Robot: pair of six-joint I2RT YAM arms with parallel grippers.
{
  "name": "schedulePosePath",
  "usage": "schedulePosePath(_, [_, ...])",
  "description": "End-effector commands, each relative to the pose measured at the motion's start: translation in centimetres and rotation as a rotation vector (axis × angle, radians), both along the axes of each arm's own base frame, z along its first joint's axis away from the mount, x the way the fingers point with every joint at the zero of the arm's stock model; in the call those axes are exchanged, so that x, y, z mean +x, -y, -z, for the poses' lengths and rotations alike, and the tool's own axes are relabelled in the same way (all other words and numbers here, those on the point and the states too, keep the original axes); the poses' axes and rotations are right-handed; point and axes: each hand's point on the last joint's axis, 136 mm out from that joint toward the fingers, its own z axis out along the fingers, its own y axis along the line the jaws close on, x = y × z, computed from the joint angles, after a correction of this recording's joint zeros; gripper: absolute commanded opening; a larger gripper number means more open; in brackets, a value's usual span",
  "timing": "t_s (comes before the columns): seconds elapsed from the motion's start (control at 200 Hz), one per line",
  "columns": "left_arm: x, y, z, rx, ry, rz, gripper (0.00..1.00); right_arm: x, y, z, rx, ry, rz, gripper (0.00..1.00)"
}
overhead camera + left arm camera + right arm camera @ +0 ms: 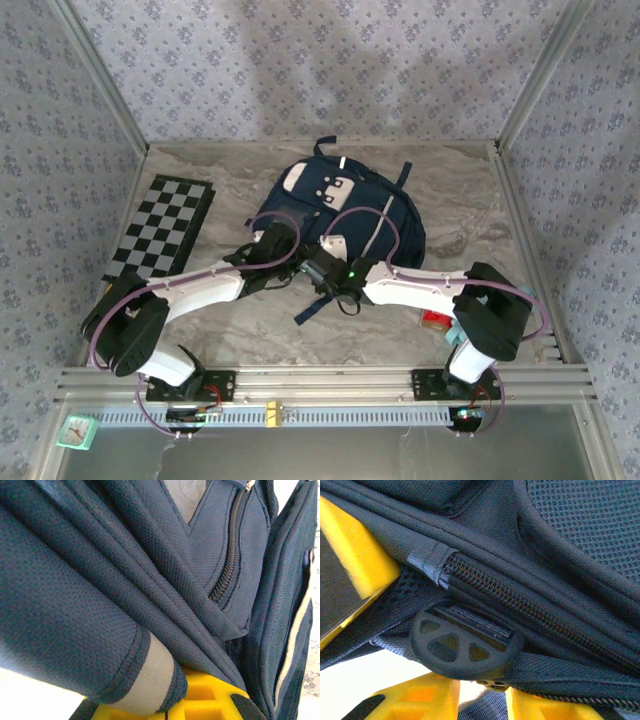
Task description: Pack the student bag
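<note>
Checkerboard lies flat at the left of the bench. Left gripper is clenched at the near-left edge of the student bag, with a navy fabric fold draped over its yellow fingers; can't tell if the fold is actually pinched. Student bag lies mid-bench toward the back wall, white patches up. Right gripper is at its near edge with yellow fingers either side of a zipper seam and a round black buckle, can't tell whether it's grasping or loose; a small red item sits by the right arm.
</note>
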Motion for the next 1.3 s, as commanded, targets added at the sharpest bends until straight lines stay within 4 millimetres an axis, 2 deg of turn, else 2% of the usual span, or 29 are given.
schedulePosePath(0.0, [-0.1, 3.7, -7.1, -0.179, 0.125, 0.094, 0.00, 1.4, 0.5, -0.3, -0.027, 0.053, 0.022, 0.31])
schedulePosePath(0.175, [-0.1, 3.6, -7.4, -0.175, 0.132, 0.094, 0.00, 2.2, 0.8, -0.8, -0.052, 0.077, 0.038, 0.28])
schedulePosePath(0.215, [-0.1, 3.4, -7.5, -0.170, 0.135, 0.090, 0.00, 2.2, 1.0, -0.8, -0.059, 0.078, 0.042, 0.23])
schedulePosePath(0.26, [-0.1, 3.2, -7.4, -0.161, 0.137, 0.086, 0.00, 2.0, 1.2, -0.8, -0.062, 0.075, 0.041, 0.14])
schedulePosePath(0.315, [-0.1, 3.0, -7.5, -0.155, 0.146, 0.081, 0.00, 1.7, 1.6, -0.9, -0.067, 0.068, 0.049, 0.10])
schedulePosePath(0.425, [0.0, 2.7, -7.5, -0.141, 0.151, 0.073, 0.00, 0.7, 2.1, -1.1, -0.077, 0.057, 0.036, 0.09])
schedulePosePath(0.565, [0.1, 2.8, -7.2, -0.136, 0.145, 0.074, 0.00, -0.7, 3.7, 0.1, -0.106, -0.021, 0.072, 0.06])
schedulePosePath(0.63, [0.1, 2.9, -7.1, -0.135, 0.142, 0.074, 0.00, -0.6, 4.0, 0.1, -0.108, -0.014, 0.083, 0.06])
schedulePosePath(0.72, [0.1, 3.1, -7.1, -0.148, 0.136, 0.076, 0.00, 0.1, 3.2, -0.2, -0.079, 0.006, 0.074, 0.07])
schedulePosePath(0.815, [0.1, 3.3, -7.3, -0.154, 0.135, 0.081, 0.00, 1.3, 2.9, -0.6, -0.100, 0.026, 0.088, 0.14])
schedulePosePath(0.895, [0.1, 3.2, -7.4, -0.154, 0.139, 0.079, 0.00, 2.2, 2.8, -0.8, -0.120, 0.051, 0.107, 0.25])
schedulePosePath(1.004, [0.0, 3.0, -7.4, -0.150, 0.143, 0.077, 0.00, 2.9, 2.4, -0.8, -0.110, 0.067, 0.126, 0.30])
schedulePosePath(1.174, [0.0, 2.9, -7.6, -0.150, 0.147, 0.078, 0.00, 3.9, 2.5, -1.0, -0.133, 0.098, 0.172, 0.30])
schedulePosePath(1.294, [0.1, 2.8, -7.6, -0.141, 0.148, 0.074, 0.00, 3.6, 2.4, -1.2, -0.143, 0.111, 0.158, 0.21])
